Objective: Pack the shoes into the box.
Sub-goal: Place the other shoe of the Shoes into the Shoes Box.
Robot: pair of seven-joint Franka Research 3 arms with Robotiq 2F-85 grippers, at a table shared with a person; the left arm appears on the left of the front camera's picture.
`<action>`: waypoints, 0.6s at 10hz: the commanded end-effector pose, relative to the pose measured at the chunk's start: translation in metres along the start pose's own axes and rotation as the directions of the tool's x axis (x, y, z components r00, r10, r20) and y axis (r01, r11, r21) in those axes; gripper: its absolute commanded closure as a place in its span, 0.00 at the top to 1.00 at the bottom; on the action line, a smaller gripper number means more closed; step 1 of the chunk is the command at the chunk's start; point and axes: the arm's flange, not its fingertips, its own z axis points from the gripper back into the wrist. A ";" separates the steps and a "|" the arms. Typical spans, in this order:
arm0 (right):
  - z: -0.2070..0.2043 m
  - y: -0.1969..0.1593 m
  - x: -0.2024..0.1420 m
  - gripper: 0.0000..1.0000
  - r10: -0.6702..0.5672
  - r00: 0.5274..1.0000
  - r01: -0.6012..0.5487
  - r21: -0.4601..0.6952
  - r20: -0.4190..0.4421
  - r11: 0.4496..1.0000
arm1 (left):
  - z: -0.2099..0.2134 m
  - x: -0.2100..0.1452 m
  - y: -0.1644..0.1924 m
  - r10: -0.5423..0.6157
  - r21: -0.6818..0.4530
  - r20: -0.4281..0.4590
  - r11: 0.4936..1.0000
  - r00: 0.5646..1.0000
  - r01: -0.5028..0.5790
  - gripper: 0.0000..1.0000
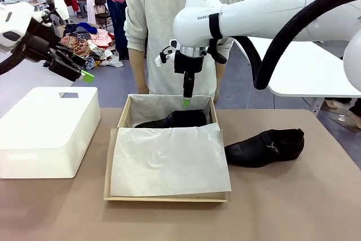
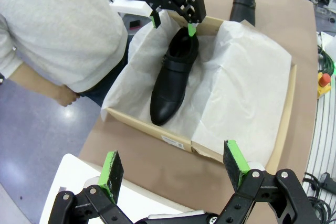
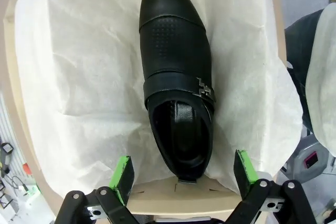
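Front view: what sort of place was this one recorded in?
Probably a robotics lab or data-collection room, not a shop: a heap of clothes lies behind the person, a white worktable stands beside the brown table, and a red push button sits past its edge.

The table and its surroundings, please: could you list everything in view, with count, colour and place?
table: one, brown, near the robot
box: one, tan cardboard, middle of the table, open
tissue paper: white, lining the box
shoes: two, black; one lying in the box, the other on the table to the box's right
plastic box: one, white, left side of the table
clothes: a pile, mixed colours, on the floor far behind
person: one, pale grey sweater, at the far side
left gripper: open, raised at the left
right gripper: open, above the boxed shoe's heel
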 end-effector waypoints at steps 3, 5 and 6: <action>0.064 0.018 -0.039 1.00 0.050 0.998 -0.051 -0.028 -0.045 0.998 | 0.000 0.000 0.003 -0.012 -0.009 0.014 1.000 1.000 0.012 1.00; 0.087 0.031 -0.073 1.00 0.098 0.993 -0.101 -0.050 -0.064 0.994 | 0.000 0.000 0.003 -0.012 -0.009 0.014 1.000 1.000 0.012 1.00; 0.095 0.040 -0.094 1.00 0.095 0.993 -0.101 -0.083 -0.076 0.991 | 0.000 0.000 0.003 -0.012 -0.009 0.014 1.000 1.000 0.012 1.00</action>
